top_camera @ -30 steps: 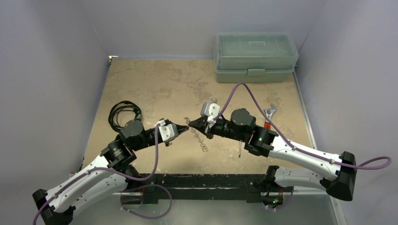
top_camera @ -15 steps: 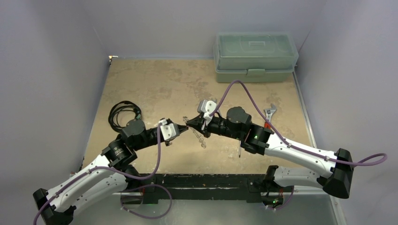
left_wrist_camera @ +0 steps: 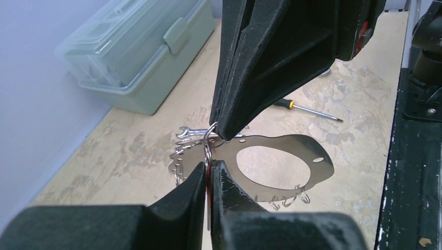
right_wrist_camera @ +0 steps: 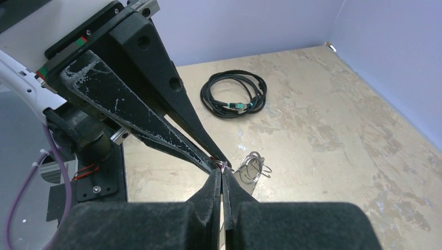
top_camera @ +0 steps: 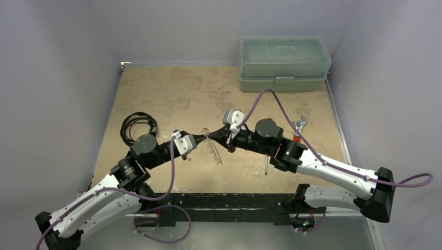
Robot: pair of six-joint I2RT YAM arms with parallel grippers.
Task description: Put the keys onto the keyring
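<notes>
Silvery metal hangs between the two claw tips, above the middle of the desk (top_camera: 172, 88) and somewhat toward its near edge.

Left claw (top_camera: 200, 139): clenched. The left wrist view shows its fingers pressed together on a thin piece with a sliver of red between them, taken to be the red-tagged key (left_wrist_camera: 208, 178). A small wire ring (left_wrist_camera: 207, 146) rises from that pinch to the opposite claw's tip.

Right claw (top_camera: 213, 137): clenched. Its tip meets the upper edge of the keyring (left_wrist_camera: 281, 141) where the wire ring sits. Whether it grips the keyring itself or only the wire ring cannot be told.

Keyring: lifted off the desk, slanting down from the meeting point toward the near edge. Seen from the left wrist it reads as a flat shiny band around an oval opening. Small wire rings fringe its outer edge at both ends.

Other items:
- Pale green toolbox (top_camera: 284, 62), lid down, at the far right corner.
- Coiled black cable (top_camera: 136, 125) near the left edge, beside the left arm.
- Adjustable wrench (top_camera: 299, 126) near the right edge, partly behind the right arm.
- Screwdriver (left_wrist_camera: 307, 109) with a black and yellow handle, lying flat on the desk on the right arm's side.
- Small spanner (left_wrist_camera: 190, 132) on the desk just behind the keyring.
</notes>
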